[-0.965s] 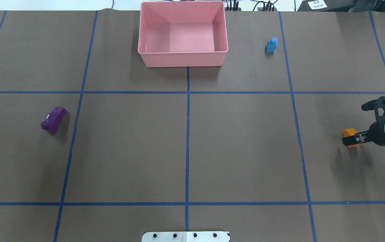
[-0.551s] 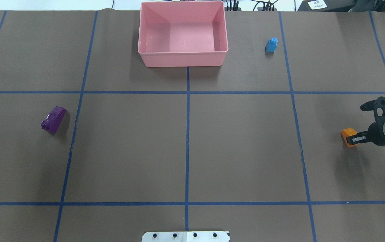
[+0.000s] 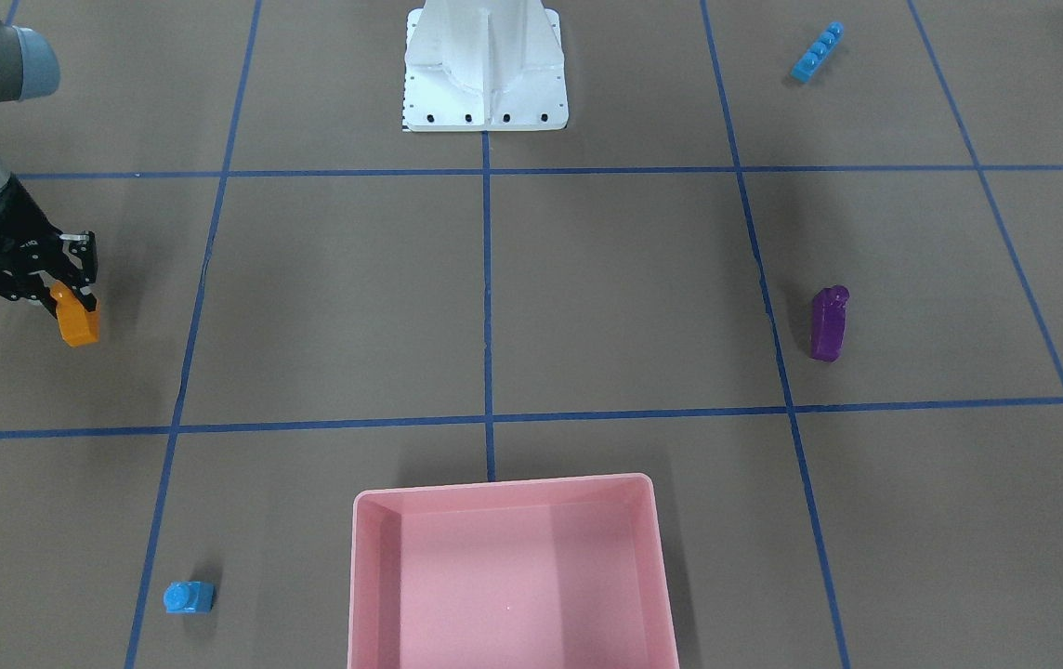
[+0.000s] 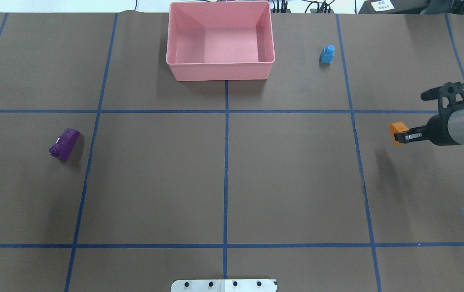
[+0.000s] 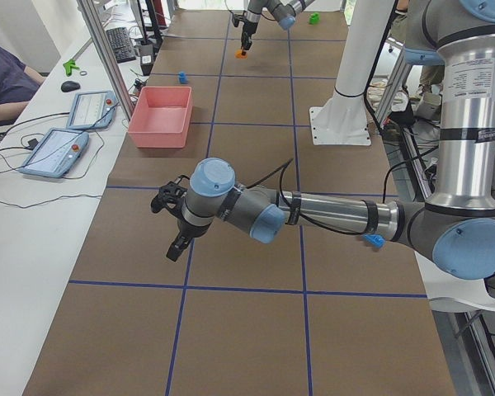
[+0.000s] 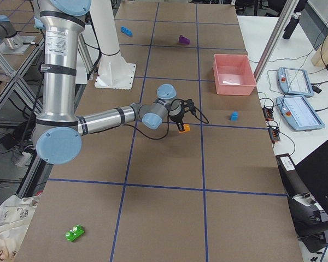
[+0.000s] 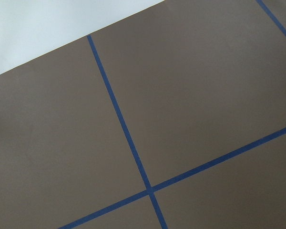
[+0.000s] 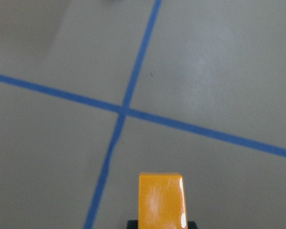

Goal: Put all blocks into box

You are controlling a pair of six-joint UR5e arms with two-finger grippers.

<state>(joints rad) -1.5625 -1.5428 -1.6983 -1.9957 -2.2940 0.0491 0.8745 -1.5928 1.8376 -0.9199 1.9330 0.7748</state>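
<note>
The orange block [image 4: 396, 130] is gripped by the closed right tool [image 4: 403, 136] and held above the counter [image 4: 288, 170], well to the robot's right of the box [image 4: 220, 72]. The small blue block [image 4: 327, 54] is set near that side of the box, and the purple block [image 4: 65, 144] well to its left. The left tool is open and empty.

Bare brown paper-covered desk [image 4: 297, 170] lies open between the right arm's fingers [image 4: 412, 136], clamped on the orange sloped plastic brick [image 4: 395, 130], and the shallow open-topped pink plastic box [image 4: 220, 72]. Only the small glossy blue plastic brick [image 4: 327, 54] stands near that stretch, just right of the box.
</note>
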